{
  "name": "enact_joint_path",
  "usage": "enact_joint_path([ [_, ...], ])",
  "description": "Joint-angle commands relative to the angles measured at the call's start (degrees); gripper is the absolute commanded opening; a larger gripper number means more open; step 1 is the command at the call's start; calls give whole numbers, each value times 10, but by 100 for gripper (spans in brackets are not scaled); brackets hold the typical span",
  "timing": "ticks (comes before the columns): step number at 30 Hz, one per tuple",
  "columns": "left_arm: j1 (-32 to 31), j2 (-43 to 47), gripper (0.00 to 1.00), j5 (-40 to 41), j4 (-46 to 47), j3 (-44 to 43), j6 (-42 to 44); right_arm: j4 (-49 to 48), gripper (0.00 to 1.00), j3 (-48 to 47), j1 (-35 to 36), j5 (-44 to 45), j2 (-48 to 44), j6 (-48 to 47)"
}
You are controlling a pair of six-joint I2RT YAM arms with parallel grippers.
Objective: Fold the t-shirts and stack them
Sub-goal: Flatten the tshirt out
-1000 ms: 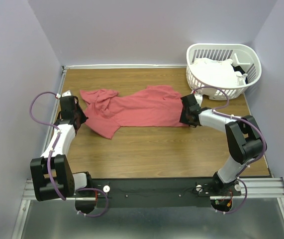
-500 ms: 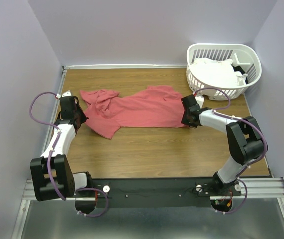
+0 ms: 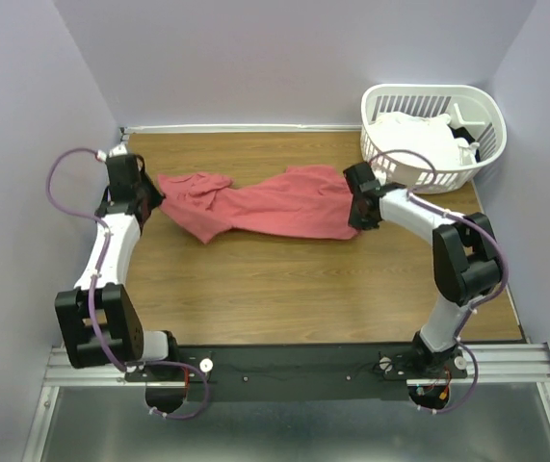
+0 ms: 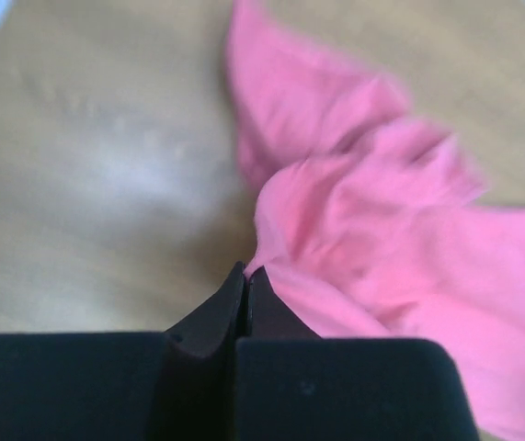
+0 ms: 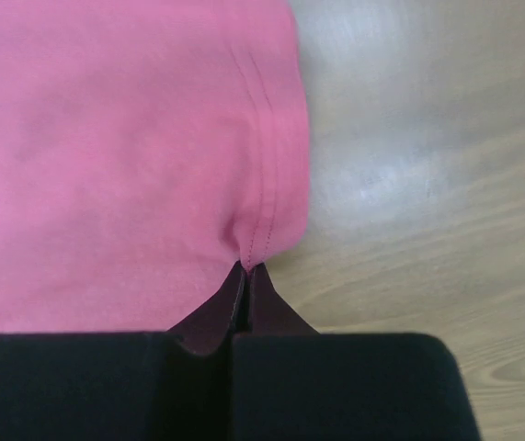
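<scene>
A coral-red t-shirt [image 3: 265, 204] lies between my two grippers over the back half of the wooden table, its left end raised. My left gripper [image 3: 149, 197] is shut on its bunched left end, and the left wrist view shows the cloth [image 4: 382, 248] pinched at the fingertips [image 4: 234, 289]. At the other end my right gripper [image 3: 356, 214] is shut on the stitched hem [image 5: 267, 197], held right at the tips [image 5: 245, 268]. White t-shirts [image 3: 414, 140] lie heaped in the basket.
The white slatted laundry basket [image 3: 486, 120] stands at the table's back right corner, close behind the right arm. Lilac walls close in the back and both sides. The wooden tabletop [image 3: 284, 289] runs bare to the front rail.
The right gripper closed on the shirt's hem. The left arm moved toward the back and lifted, pulling the red shirt's left end up and narrower. The left gripper stayed shut on its end.
</scene>
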State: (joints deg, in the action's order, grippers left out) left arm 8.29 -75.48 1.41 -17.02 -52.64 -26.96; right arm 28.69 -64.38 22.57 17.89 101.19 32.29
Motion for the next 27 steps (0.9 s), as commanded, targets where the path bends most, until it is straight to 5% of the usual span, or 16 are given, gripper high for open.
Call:
enact_joint_path([
  [1, 6, -55, 0, 0, -18, -180, -25, 80, 1, -164, 0, 18, 18, -54],
  [5, 13, -116, 0, 2, -103, -454, -27, 124, 0, -367, -3, 62, 39, -96],
  [11, 15, -100, 0, 61, -150, -676, -10, 131, 0, -569, -5, 80, -4, -166],
  [16, 16, 6, 0, 90, -99, -674, 17, 119, 1, -591, -6, 27, -84, -228],
  [20, 15, 157, 0, 116, -29, -596, 38, 96, 0, -514, -5, -37, -207, -250],
  [27, 11, 264, 0, 168, -36, -635, 89, 78, 0, -449, -5, -118, -364, -275],
])
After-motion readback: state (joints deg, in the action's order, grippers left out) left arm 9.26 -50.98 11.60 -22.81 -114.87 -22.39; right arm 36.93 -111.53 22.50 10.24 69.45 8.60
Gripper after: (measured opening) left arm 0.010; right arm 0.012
